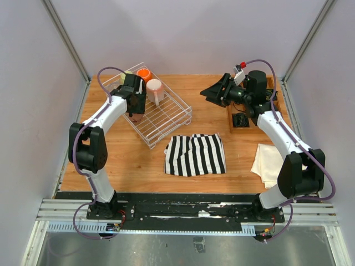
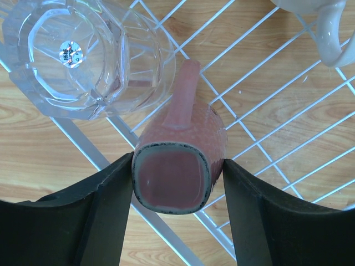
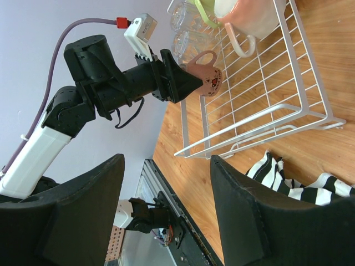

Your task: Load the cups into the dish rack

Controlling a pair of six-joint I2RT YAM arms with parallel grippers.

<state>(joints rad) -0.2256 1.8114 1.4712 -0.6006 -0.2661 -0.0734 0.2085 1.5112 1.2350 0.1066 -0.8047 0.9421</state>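
The white wire dish rack [image 1: 166,119] stands at the back left. My left gripper [image 1: 135,108] is over its near-left part, shut on a dusty-pink mug [image 2: 177,166] that hangs upside down, base toward the wrist camera, handle pointing away. Both fingers [image 2: 105,205] press its sides. In the rack, a clear glass tumbler [image 2: 77,55] sits upside down beside it, with an orange mug [image 1: 143,73], a pale pink mug [image 1: 154,88] and a yellow-green mug [image 3: 205,11]. My right gripper [image 1: 213,91] hovers open and empty at the back right, facing the rack [image 3: 260,111].
A black-and-white striped cloth [image 1: 195,154] lies in the middle of the table, just in front of the rack. A cream cloth [image 1: 269,163] lies at the right edge. A wooden compartment tray [image 1: 244,119] sits under the right arm at the back right.
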